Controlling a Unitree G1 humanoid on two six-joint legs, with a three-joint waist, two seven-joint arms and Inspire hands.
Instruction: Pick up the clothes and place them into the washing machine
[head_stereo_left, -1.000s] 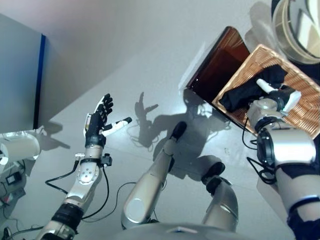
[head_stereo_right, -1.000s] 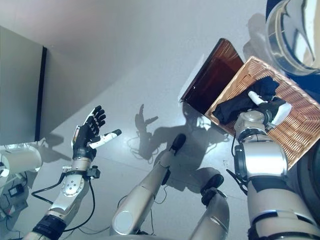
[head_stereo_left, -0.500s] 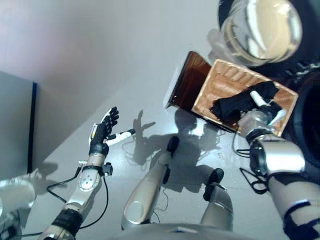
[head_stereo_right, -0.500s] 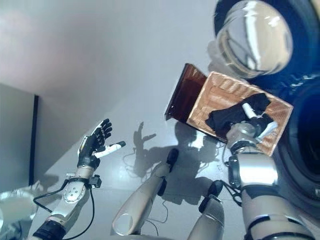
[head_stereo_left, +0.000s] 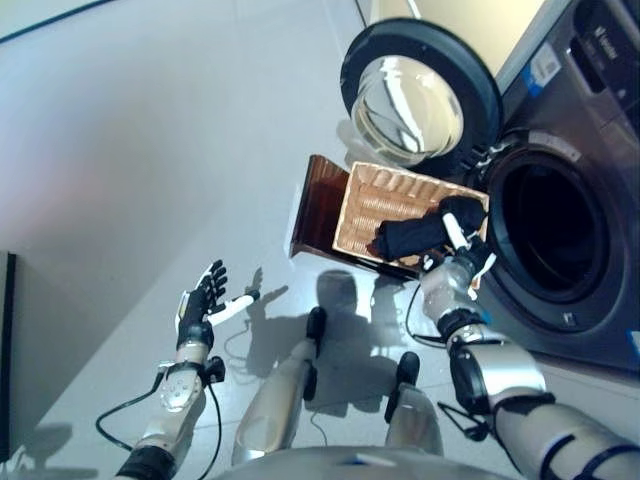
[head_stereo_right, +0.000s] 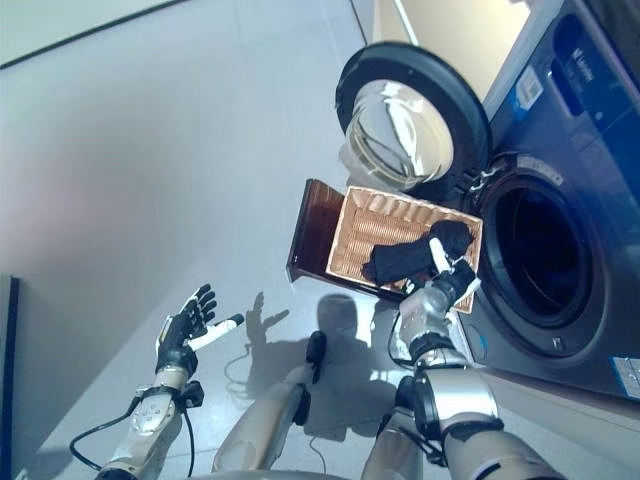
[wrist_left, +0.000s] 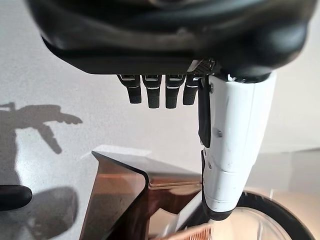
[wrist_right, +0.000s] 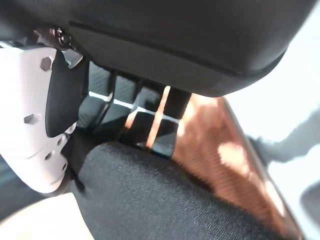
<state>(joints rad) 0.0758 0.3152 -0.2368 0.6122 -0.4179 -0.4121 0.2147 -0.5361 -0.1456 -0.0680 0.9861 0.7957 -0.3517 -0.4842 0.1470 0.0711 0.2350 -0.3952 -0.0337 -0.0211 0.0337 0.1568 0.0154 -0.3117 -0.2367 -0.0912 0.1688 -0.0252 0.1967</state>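
A black garment is held up over a wicker basket on the floor. My right hand grips the garment's right end. The right wrist view shows its fingers and white-covered thumb curled into the black cloth. Right of the basket stands the washing machine; its drum is dark and its round door is swung open behind the basket. My left hand hovers over the bare floor at the lower left, fingers straight, holding nothing.
The basket sits on a low dark-brown stand that sticks out on its left side. Grey floor stretches away to the left and behind. A dark edge shows at the far left.
The whole picture has shifted, so the camera moved: the washing machine and its open door have come fully into view. My right hand has lifted the black garment; the left hand stays open.
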